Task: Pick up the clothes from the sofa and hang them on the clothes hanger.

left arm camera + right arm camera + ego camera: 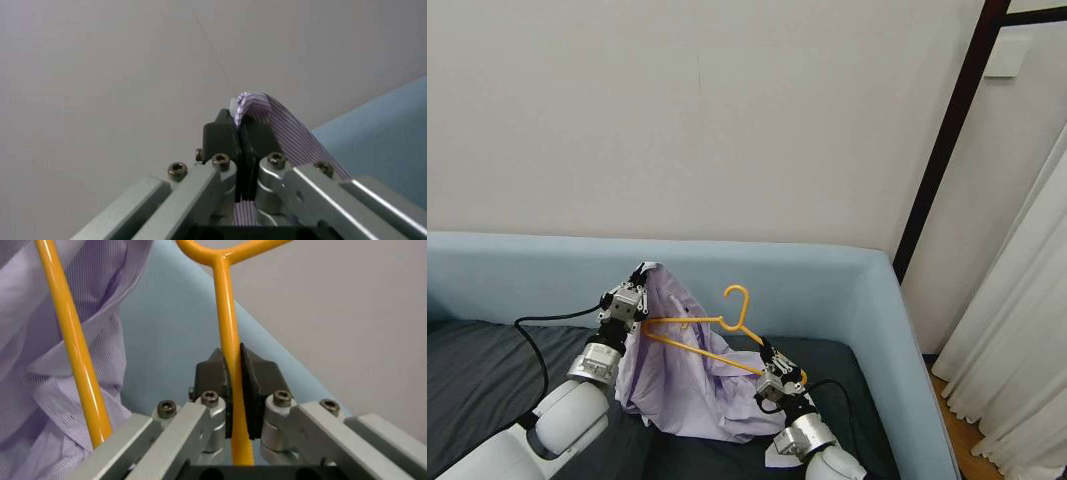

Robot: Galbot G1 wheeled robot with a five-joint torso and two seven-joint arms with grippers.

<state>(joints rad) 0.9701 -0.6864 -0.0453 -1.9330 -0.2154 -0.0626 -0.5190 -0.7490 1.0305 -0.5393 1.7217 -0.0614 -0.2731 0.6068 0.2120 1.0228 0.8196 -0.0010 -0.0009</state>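
1. Two grippers work above the sofa (847, 283): the left gripper (640, 274) (238, 132) clamps the lilac striped shirt (685, 385), held up.
2. The right gripper (770, 364) (232, 369) pinches the orange hanger (699, 322) by its bar, against the shirt.
3. Best: keep fabric taut, slide hanger in slowly.

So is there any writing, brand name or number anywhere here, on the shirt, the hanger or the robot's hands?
None can be read.
The purple shirt, pinched in the left gripper, shows only fine stripes.
The yellow hanger, clamped in the right gripper, is plain.
The sofa and the wall carry no text.
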